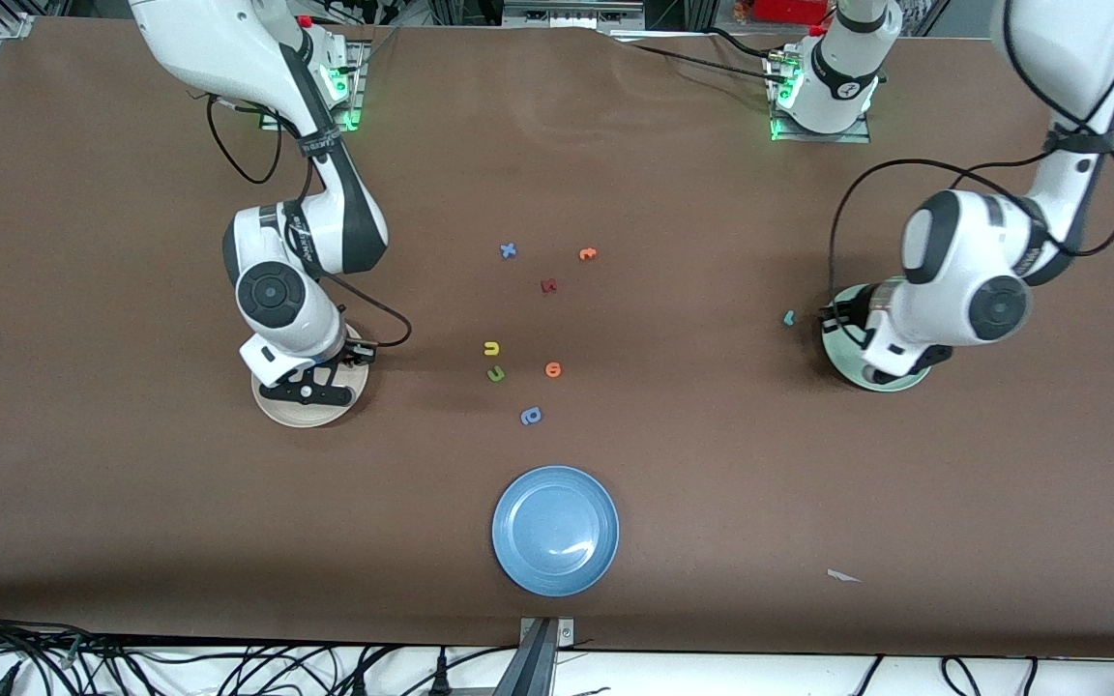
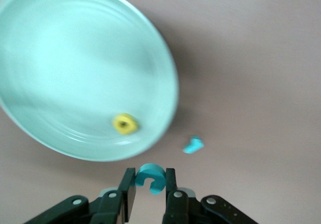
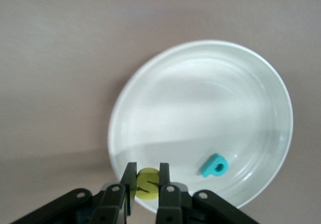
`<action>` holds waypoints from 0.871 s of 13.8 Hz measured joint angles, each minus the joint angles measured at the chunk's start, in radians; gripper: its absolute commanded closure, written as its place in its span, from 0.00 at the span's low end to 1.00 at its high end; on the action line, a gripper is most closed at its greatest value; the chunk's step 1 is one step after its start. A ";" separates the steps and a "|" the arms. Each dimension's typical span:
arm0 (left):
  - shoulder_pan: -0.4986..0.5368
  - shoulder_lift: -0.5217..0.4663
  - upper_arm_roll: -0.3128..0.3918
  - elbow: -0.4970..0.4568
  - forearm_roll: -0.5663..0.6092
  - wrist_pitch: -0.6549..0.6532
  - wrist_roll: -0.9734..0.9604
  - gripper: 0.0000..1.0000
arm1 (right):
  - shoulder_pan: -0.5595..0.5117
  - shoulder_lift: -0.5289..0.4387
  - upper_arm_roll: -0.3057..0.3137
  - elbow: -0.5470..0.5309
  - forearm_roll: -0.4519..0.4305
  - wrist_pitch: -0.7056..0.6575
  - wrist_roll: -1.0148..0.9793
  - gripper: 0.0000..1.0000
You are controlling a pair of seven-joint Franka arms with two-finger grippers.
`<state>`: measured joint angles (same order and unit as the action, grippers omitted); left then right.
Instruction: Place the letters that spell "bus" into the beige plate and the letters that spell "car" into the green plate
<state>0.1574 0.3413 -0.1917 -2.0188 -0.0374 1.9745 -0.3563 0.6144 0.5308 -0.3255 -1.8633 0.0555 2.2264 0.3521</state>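
My right gripper [image 3: 148, 176] is shut on the yellow "s" [image 3: 148, 185], which hangs over the rim of the beige plate [image 3: 200, 98]. A teal "b" [image 3: 214, 165] lies in that plate. My left gripper [image 2: 150, 176] is shut on the teal "c" [image 2: 150, 178], just outside the rim of the green plate [image 2: 75, 58]. A yellow "a" [image 2: 125, 124] lies in the green plate. The teal "r" [image 2: 193, 144] rests on the table beside that plate. The yellow "u" [image 1: 491, 348] lies mid-table.
Mid-table lie a green u-shape [image 1: 495, 374], orange letters [image 1: 553, 368] [image 1: 587, 253], a blue x [image 1: 508, 250], a red letter [image 1: 548, 285] and a blue b-shape [image 1: 531, 416]. A blue plate [image 1: 555, 530] sits nearest the front camera. A white scrap [image 1: 843, 576] lies toward the left arm's end.
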 measured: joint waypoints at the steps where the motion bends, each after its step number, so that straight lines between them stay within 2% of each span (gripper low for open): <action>1: 0.039 0.001 0.002 -0.001 0.031 -0.008 0.052 0.89 | -0.006 0.009 -0.002 -0.010 0.000 0.003 -0.002 0.82; 2: 0.068 0.006 0.003 -0.002 0.068 -0.014 0.086 0.87 | -0.012 0.016 -0.002 -0.017 0.000 0.005 -0.002 0.70; 3: 0.087 0.017 0.004 -0.005 0.118 -0.015 0.104 0.86 | -0.016 0.021 -0.002 -0.022 0.000 0.005 -0.002 0.25; 4: 0.099 0.035 0.005 -0.006 0.163 -0.014 0.109 0.82 | -0.018 0.024 -0.002 -0.025 0.000 0.006 -0.002 0.01; 5: 0.105 0.055 0.005 -0.006 0.189 -0.008 0.109 0.74 | -0.018 0.024 -0.002 -0.025 0.000 0.006 -0.002 0.00; 7: 0.109 0.088 0.004 -0.006 0.199 0.007 0.110 0.40 | -0.017 0.021 -0.001 -0.022 0.002 0.007 -0.001 0.00; 9: 0.109 0.107 0.004 -0.006 0.199 0.011 0.110 0.01 | -0.014 0.013 0.006 -0.007 0.006 0.007 0.021 0.00; 12: 0.109 0.107 0.000 0.003 0.199 0.012 0.110 0.00 | -0.010 -0.002 0.067 0.028 0.006 0.008 0.108 0.00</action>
<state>0.2664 0.4486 -0.1922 -2.0161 0.1615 1.9866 -0.2467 0.6044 0.5288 -0.2587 -1.8349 0.0620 2.2340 0.4600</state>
